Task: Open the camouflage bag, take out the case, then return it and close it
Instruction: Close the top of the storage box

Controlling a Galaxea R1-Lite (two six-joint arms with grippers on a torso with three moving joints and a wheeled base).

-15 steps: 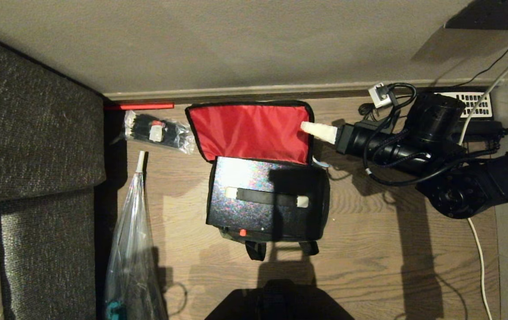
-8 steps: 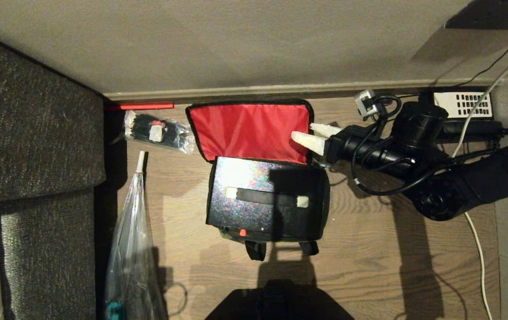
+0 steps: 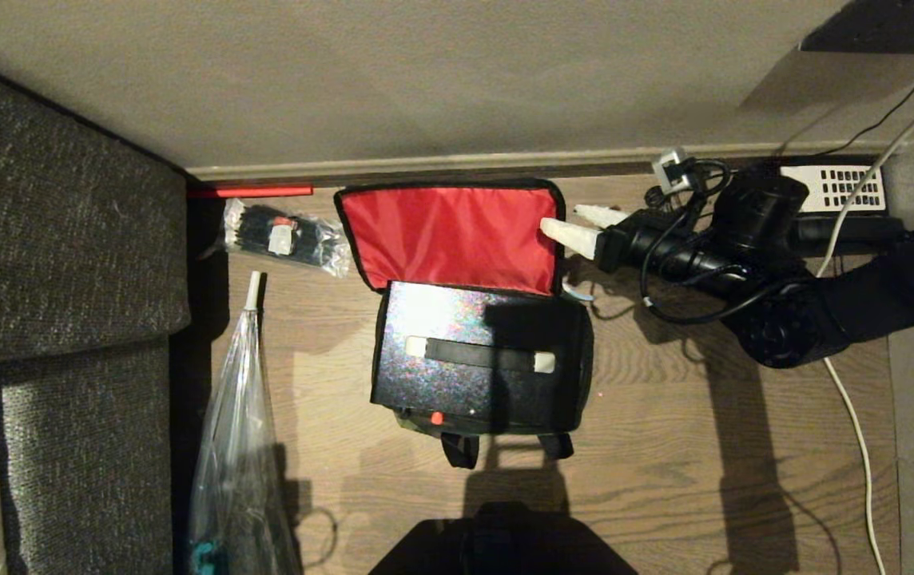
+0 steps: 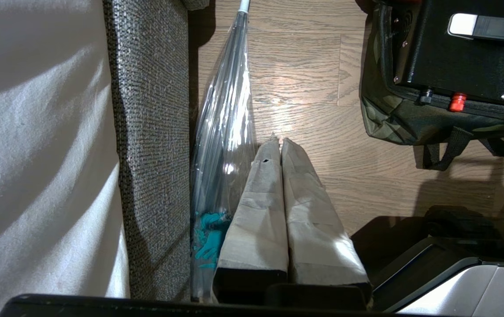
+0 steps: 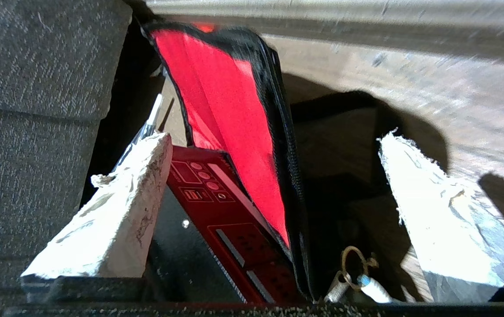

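The bag [image 3: 481, 351] sits on the floor [image 3: 689, 447] near the wall, lid [image 3: 451, 238] thrown back, red lining up. The case [image 3: 465, 363] lies inside, handle [image 3: 479, 354] showing. Our right gripper [image 3: 581, 225] hangs at the lid's right edge, fingers [image 5: 115, 220] spread wide, the edge between them, nothing held. The left gripper [image 4: 278, 145] is parked by the clear umbrella [image 4: 223, 127], fingers pressed together. For the lift, we'd come over the handle's middle, straddle it crosswise, and pull straight up to clear the bag's walls.
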